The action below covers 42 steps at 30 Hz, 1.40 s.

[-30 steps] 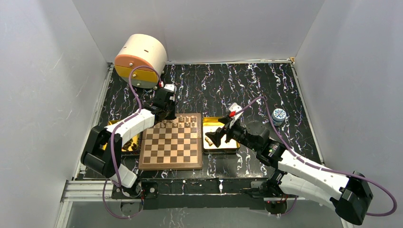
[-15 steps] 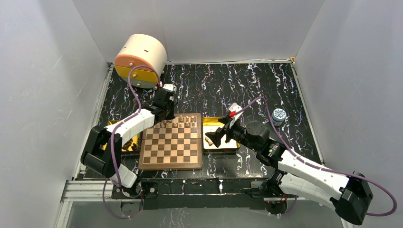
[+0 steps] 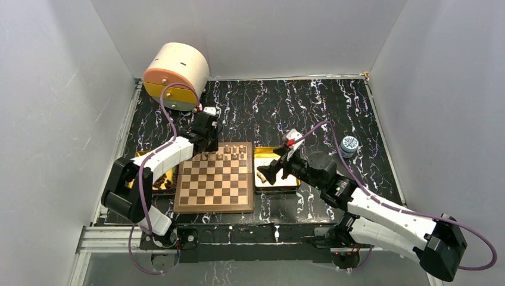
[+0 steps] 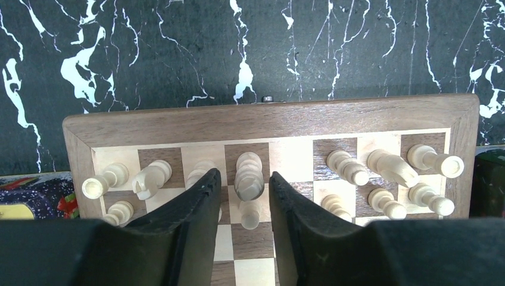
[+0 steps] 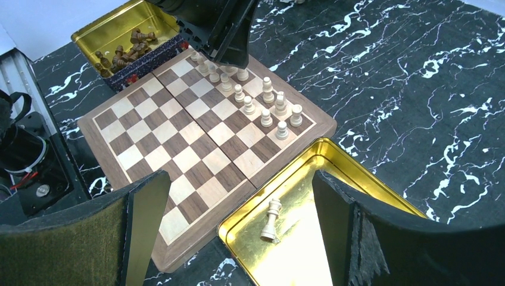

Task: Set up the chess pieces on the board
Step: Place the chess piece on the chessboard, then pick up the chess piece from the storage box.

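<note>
My left gripper [image 4: 245, 174] stands slightly parted around a tall light tan wooden chess piece [image 4: 249, 179], upright on the far row of the square brown-and-tan wooden chessboard [image 4: 268, 116]. My right gripper [image 5: 241, 179] is spread wide over the shiny gold rectangular tray [image 5: 333, 149] just right of that board, where one tan piece [image 5: 271, 219] lies toppled.

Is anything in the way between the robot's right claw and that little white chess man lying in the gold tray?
No, nothing visible. The right gripper hangs open above the gold tray, and the pale chess piece lies on its side on the bare floor below its jaws, alone.
</note>
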Motion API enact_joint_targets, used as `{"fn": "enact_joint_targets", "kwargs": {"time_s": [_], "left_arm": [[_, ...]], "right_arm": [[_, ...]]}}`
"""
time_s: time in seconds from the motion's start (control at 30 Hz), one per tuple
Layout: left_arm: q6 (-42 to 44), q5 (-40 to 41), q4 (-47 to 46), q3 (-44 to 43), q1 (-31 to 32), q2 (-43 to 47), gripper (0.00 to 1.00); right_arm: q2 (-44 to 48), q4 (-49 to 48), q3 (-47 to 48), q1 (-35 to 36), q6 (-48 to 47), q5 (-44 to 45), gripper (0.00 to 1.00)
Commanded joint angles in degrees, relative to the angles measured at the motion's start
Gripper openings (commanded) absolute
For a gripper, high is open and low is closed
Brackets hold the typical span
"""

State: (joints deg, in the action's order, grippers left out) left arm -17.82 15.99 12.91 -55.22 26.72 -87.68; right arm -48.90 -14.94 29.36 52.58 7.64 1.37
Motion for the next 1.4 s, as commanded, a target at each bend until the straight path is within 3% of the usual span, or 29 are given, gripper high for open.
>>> {"fn": "enact_joint_targets", "kwargs": {"time_s": [0.0, 0.13, 0.3, 0.4, 0.53, 0.77, 1.03, 1.37], "left_arm": [[-0.78, 0.58, 2.3, -2.02, -0.35, 1.16, 0.36], [-1.24, -0.14, 3.1, -3.71, -0.35, 3.15, 0.41], [-0.21, -1.46, 3.41, -5.99, -0.36, 6.76, 0.45], [1.37, -3.09, 2.92, -6.36, -0.35, 9.82, 0.5], [3.68, -6.02, 1.9, -4.98, -0.35, 14.25, 0.54], [7.87, -5.36, -1.77, 2.52, -0.35, 23.05, 0.56], [10.08, -3.63, -2.41, 4.22, -0.35, 25.65, 0.56], [10.27, -3.7, -2.84, 4.66, -0.35, 26.68, 0.56]], "right_arm": [[-0.36, -2.08, 2.92, 0.25, 3.44, 2.71, 0.99], [-1.75, 3.9, 5.86, 0.24, 9.84, 7.71, 0.99], [-5.81, 8.7, 8.25, 0.15, 9.37, 7.81, 0.98], [-8.77, 11.04, 9.68, 0.16, 9.28, 7.94, 0.86], [-13.21, 10.86, 9.83, 0.11, 9.07, 8.21, 0.59], [-23.34, 11.32, 11.01, -0.04, 9.1, 6.09, 0.4], [-31.29, 8.38, 11.41, -0.2, 9.03, 3.51, 0.38], [-35.54, 7.23, 11.68, -0.2, 8.77, 4.32, 0.44]]}}
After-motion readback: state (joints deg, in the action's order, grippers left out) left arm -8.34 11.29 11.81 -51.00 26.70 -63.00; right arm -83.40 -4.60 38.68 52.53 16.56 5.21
